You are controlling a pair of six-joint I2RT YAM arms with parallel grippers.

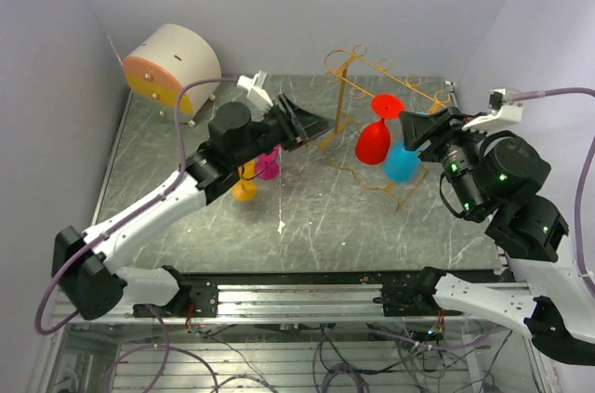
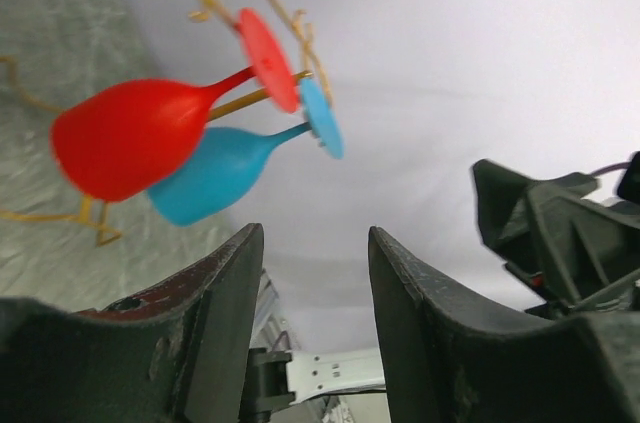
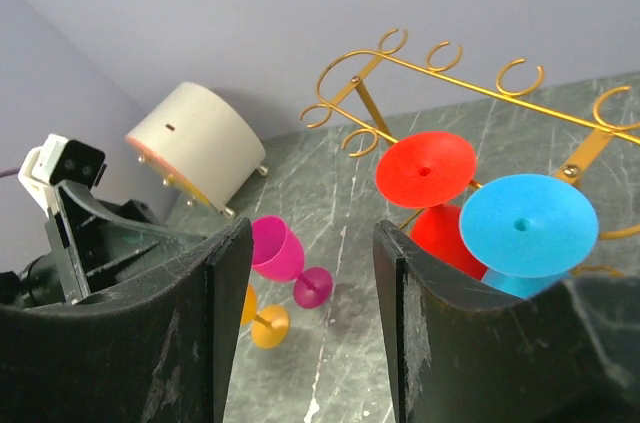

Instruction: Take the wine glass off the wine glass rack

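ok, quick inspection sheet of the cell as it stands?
Surface: grey marbled table.
Job's things: gold wine glass rack upright; red glass and blue glass hang from its rails by their feet.
Clutter: magenta glass and orange glass on the table; cream-and-orange drum box far left.
Pincers: left pincer open, empty; right pincer open, empty, close to the blue glass.
Cables: purple cables loop off both arms, clear of the rack.
Surroundings: plain lilac walls; nothing else seen.

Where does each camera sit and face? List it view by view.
Top external: above and behind, looking down at the table; left arm, right arm show.
Left wrist: faces red glass and blue glass on the rack; own jaws open below.
Right wrist: faces those glasses' feet; own jaws open below.
Both wrists share the hanging glasses.
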